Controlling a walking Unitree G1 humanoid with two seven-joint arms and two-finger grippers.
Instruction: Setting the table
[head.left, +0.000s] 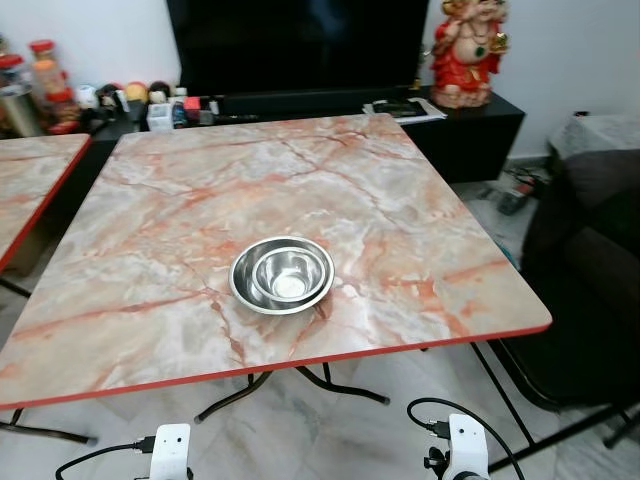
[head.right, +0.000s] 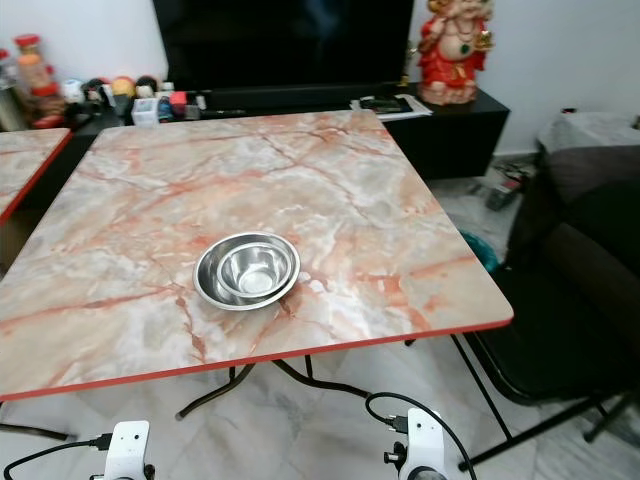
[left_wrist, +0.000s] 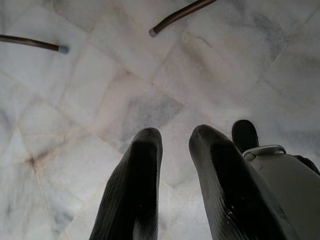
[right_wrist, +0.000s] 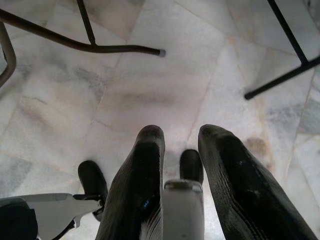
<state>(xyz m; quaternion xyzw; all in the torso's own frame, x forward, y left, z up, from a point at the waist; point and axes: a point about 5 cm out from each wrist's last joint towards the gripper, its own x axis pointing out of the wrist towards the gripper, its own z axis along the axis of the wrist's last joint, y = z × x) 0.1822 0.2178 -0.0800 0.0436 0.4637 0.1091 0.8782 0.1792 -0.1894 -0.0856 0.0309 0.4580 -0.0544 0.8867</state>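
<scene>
Nested steel bowls (head.left: 283, 274) sit on the marble table (head.left: 400, 190) toward its near red edge, both grippers (left (left_wrist: 172, 142), right (right_wrist: 180, 137)) hanging empty, fingers slightly apart, below that edge; a clumsy reach upward risks shoving the bowls off.

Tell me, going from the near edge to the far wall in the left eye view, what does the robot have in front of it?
Marble-pattern table → nested steel bowls → low black cabinet holding small bottles and a red statue → dark TV screen.

Square marble-patterned table (head.left: 150, 250) with red edging, two nested steel bowls (head.left: 282, 274) near its front-centre
</scene>
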